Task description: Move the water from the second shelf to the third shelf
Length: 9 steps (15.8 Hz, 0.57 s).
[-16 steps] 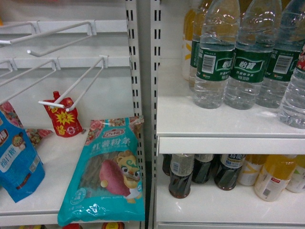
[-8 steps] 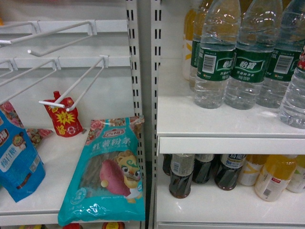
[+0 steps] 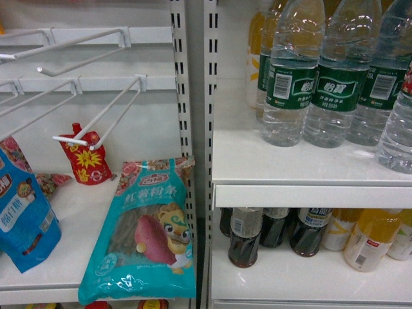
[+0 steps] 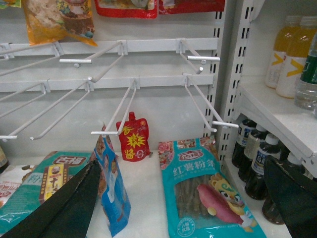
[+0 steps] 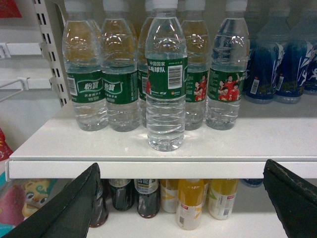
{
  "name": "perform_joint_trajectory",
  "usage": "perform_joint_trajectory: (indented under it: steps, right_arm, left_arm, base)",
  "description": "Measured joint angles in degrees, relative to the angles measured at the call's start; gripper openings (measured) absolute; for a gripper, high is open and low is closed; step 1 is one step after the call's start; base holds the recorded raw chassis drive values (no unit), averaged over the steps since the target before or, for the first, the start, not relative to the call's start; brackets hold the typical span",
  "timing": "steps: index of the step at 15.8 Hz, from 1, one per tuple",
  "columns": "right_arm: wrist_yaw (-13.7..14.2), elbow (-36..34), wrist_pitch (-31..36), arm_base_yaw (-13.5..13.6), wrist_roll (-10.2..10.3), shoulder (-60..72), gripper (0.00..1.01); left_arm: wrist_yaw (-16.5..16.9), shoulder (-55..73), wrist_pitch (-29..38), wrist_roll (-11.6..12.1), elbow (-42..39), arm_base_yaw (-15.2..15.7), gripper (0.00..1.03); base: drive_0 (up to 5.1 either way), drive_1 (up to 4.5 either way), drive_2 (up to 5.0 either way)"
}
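Note:
The water (image 5: 166, 79) is a clear ribbed bottle with a green label and barcode. It stands alone in front of a row of similar green-labelled bottles (image 5: 104, 84) on a white shelf (image 5: 59, 148). In the head view it is at the far right (image 3: 394, 129), nearest the shelf's front edge. My right gripper (image 5: 181, 164) is open, level with the shelf's front lip, a little before and below the bottle, with nothing between its fingers. My left gripper (image 4: 181, 163) is open over the neighbouring bay, also holding nothing. Neither gripper shows in the head view.
The shelf below (image 5: 277, 218) holds dark tea bottles (image 5: 147, 196) and yellow drink bottles (image 5: 190, 203). Blue bottles (image 5: 270, 64) stand right of the water row. The left bay has white peg hooks (image 4: 111, 119), a teal noodle bag (image 4: 203, 193), a blue pouch (image 4: 114, 188) and a red pouch (image 4: 132, 141).

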Motion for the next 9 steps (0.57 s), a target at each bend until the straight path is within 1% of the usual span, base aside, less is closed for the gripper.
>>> perform_joint_trajectory:
  steps: [9]
  right_arm:
    - [0.0, 0.0, 0.0, 0.0, 0.0, 0.0, 0.98]
  left_arm:
    - [0.0, 0.0, 0.0, 0.0, 0.0, 0.0, 0.98]
  base:
    - [0.0, 0.00, 0.0]
